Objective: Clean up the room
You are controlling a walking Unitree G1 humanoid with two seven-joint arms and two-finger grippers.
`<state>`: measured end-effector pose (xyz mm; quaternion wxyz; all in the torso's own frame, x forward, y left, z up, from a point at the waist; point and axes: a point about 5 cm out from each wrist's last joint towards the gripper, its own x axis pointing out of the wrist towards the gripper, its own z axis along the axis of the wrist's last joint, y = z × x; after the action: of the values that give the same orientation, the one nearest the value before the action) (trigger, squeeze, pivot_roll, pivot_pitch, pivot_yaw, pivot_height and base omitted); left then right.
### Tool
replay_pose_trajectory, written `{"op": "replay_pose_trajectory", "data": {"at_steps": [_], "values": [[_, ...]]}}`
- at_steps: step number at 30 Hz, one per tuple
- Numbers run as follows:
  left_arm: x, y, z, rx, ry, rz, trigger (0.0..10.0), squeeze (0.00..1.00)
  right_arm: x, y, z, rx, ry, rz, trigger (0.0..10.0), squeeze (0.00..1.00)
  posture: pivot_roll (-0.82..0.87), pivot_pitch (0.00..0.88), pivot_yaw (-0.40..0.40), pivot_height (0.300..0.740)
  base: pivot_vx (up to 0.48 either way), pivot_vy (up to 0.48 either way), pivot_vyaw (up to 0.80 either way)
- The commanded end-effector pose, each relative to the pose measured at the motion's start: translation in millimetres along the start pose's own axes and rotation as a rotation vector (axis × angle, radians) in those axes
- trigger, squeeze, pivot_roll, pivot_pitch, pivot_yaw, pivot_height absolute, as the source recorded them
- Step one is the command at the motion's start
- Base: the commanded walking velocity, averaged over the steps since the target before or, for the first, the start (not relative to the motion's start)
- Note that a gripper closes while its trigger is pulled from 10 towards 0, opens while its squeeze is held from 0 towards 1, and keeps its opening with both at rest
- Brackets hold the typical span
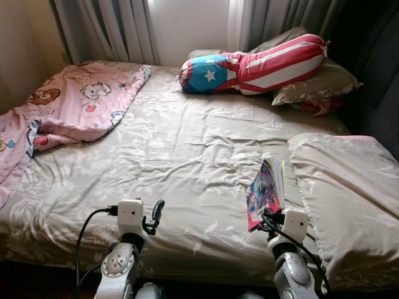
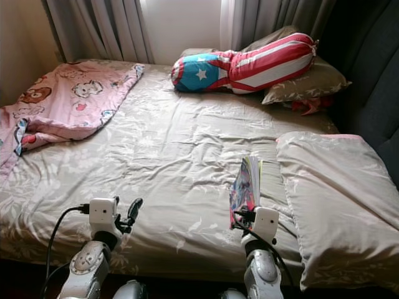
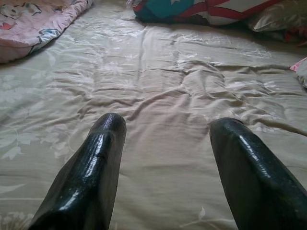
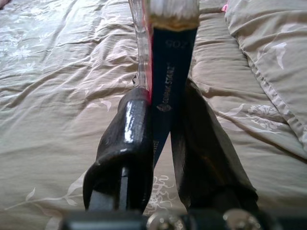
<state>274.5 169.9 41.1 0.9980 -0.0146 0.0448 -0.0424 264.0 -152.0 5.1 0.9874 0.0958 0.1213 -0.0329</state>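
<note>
A colourful comic book (image 1: 266, 190) stands on edge above the near part of the bed (image 1: 181, 156), with my right gripper (image 1: 264, 222) shut on its lower end. In the right wrist view its dark blue spine (image 4: 168, 91) is pinched between the two black fingers (image 4: 125, 143). My left gripper (image 1: 154, 217) hovers open over the near left of the bedspread, its fingers (image 3: 91, 172) spread wide with nothing between them.
A pink cartoon blanket (image 1: 68, 103) lies crumpled at the far left corner. A star-and-stripes bolster (image 1: 255, 65) rests on a beige pillow (image 1: 318, 81) at the head. Another beige pillow (image 1: 349, 193) lies right of the book. Curtains (image 1: 112, 28) hang behind.
</note>
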Motion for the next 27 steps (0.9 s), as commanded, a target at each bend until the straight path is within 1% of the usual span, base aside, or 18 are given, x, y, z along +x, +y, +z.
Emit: {"op": "replay_pose_trajectory", "data": {"at_steps": [1, 20, 27], "values": [[0.4, 0.9, 2.7, 0.004, -0.006, 0.0, 10.0, 0.0, 2.9, 5.4, 10.8, -0.008, -0.048, 0.024, 10.0, 0.0, -0.09, 0.0, -0.031, 0.646, 0.27, 0.0, 0.0], [1.7, -0.2, 2.6, 0.006, -0.003, 0.0, 10.0, 0.0, 1.1, 9.1, 12.9, -0.012, -0.05, 0.024, 10.0, 0.0, -0.09, 0.0, -0.03, 0.646, 0.296, 0.0, 0.0], [1.6, -0.4, 2.6, 0.005, -0.006, -0.002, 10.0, 0.0, 3.7, 6.1, 10.1, -0.012, -0.032, 0.02, 10.0, 0.0, -0.09, 0.0, -0.029, 0.646, 0.315, 0.0, 0.0]]}}
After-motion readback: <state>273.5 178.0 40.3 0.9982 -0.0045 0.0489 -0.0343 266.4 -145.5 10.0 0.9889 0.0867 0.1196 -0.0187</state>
